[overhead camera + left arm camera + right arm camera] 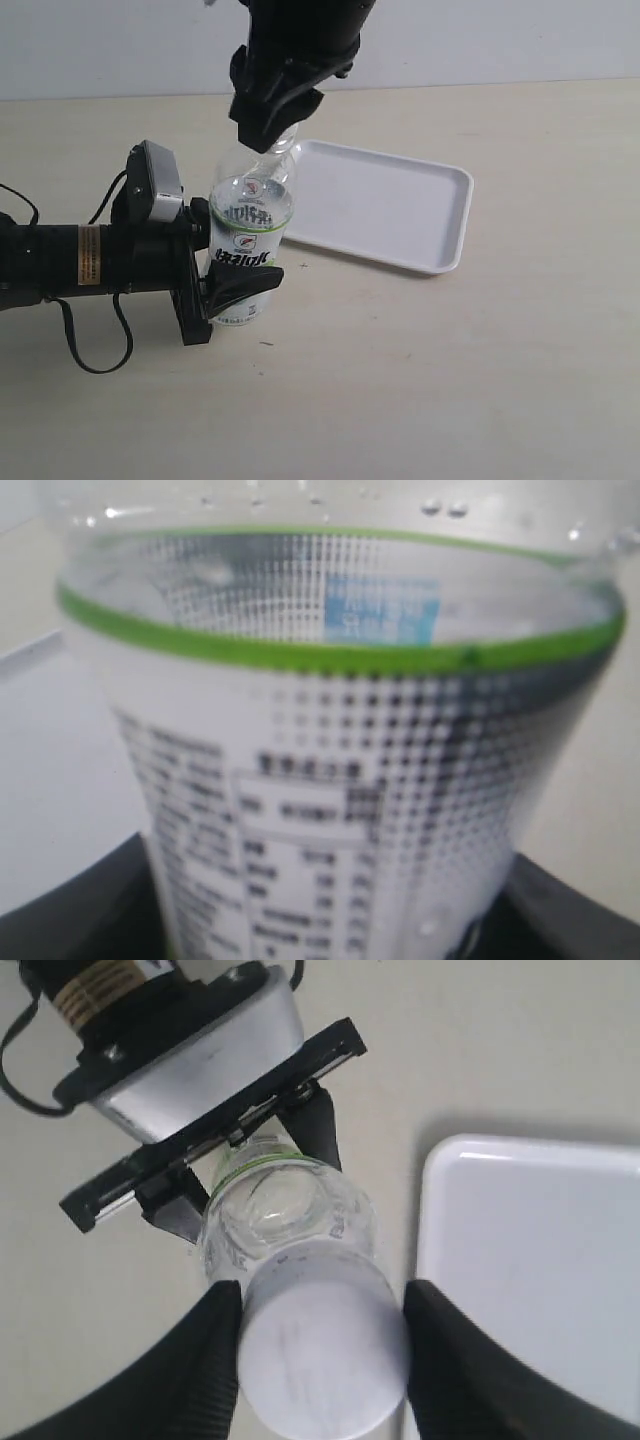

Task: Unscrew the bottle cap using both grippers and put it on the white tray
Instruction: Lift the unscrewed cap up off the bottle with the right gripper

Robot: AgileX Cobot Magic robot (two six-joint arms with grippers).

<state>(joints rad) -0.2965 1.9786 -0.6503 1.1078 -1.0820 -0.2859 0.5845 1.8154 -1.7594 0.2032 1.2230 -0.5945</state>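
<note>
Bottle cap, atop the bottle, pinched from above between the two fingers of the right gripper. Bottle upright, its labelled body clamped by the left gripper. White tray just beside it on a pale beige table. Plain light wall behind.

In the exterior view the right gripper hides the bottle cap from me; print on the bottle blurs.
</note>
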